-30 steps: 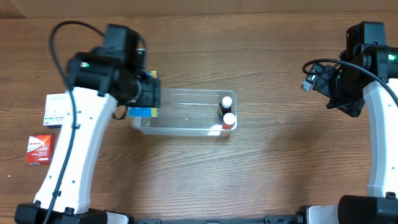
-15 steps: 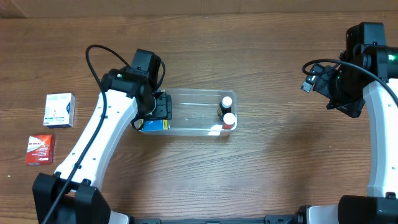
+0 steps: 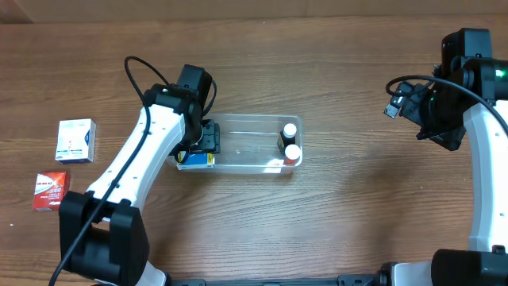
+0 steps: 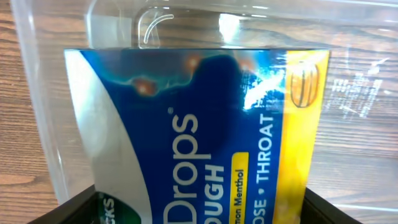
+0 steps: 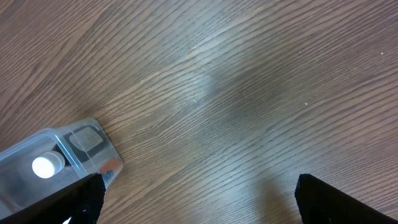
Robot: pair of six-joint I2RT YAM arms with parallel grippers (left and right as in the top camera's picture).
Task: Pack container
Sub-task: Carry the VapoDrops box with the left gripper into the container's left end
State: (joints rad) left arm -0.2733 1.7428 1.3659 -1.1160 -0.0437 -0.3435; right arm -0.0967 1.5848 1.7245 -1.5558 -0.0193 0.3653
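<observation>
The clear plastic container lies at mid-table. My left gripper is at its left end, shut on a blue and yellow cough drops box, which sits low inside the container. In the left wrist view the box fills the frame between my fingers, with the container wall around it. Two small white-capped bottles stand at the container's right end. My right gripper is open and empty, held high at the far right; the container's corner shows at its left.
A white small box and a red small box lie on the wooden table at the far left. A black cable loops over the left arm.
My left gripper has moved right and down, lowering the cough drops box into the left end of the container. The right arm has not moved.
</observation>
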